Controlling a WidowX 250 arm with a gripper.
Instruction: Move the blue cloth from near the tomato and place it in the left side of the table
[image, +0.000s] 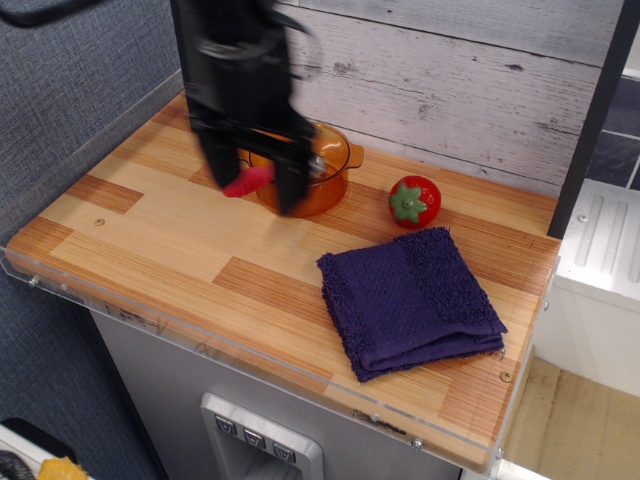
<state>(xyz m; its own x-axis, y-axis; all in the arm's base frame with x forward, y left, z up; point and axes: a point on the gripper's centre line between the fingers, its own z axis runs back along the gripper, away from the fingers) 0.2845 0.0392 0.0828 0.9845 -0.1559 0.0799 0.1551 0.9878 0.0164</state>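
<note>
The blue cloth (412, 300), a folded navy-purple terry towel, lies flat on the right part of the wooden table (130, 235). The tomato (414, 200), red with a green cap, sits just behind it, slightly apart. My gripper (256, 190) is black and motion-blurred, above the table in front of the orange pot (325, 175). Its two fingers point down, spread apart with nothing between them. It is well left of the cloth and hides part of the pot.
The orange pot holds a spoon with a red handle (245, 183) that sticks out to the left. A whitewashed plank wall stands behind the table. A clear plastic rim (230, 360) runs along the front edge. A white appliance (600, 260) stands at the right.
</note>
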